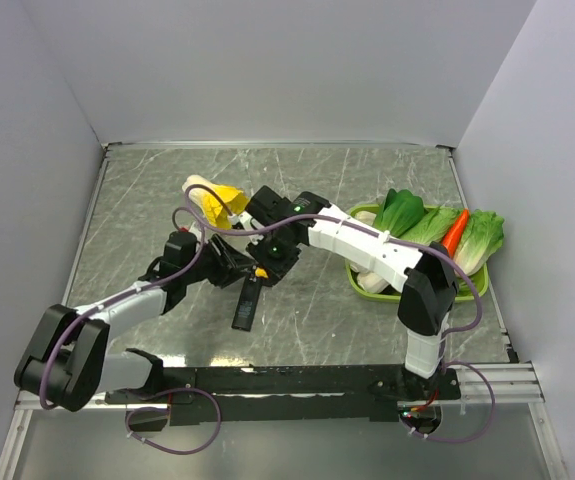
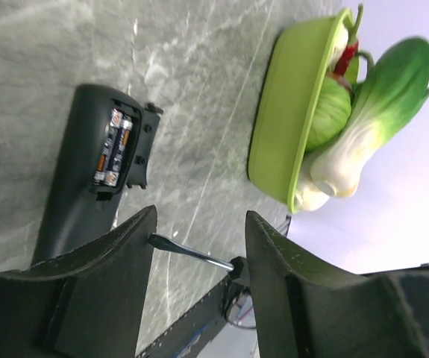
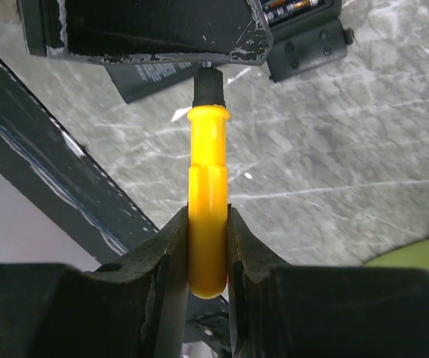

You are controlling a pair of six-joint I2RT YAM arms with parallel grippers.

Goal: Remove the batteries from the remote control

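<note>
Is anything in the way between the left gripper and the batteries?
Sort of. The batteries lie uncovered in the remote control. But the thin shaft of the screwdriver, held by the right gripper, crosses the gap of the open left gripper.

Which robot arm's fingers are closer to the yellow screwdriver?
Right. The right fingers are shut around the handle of the yellow screwdriver. The left fingers are open near its metal tip, not gripping it, above the remote control.
</note>
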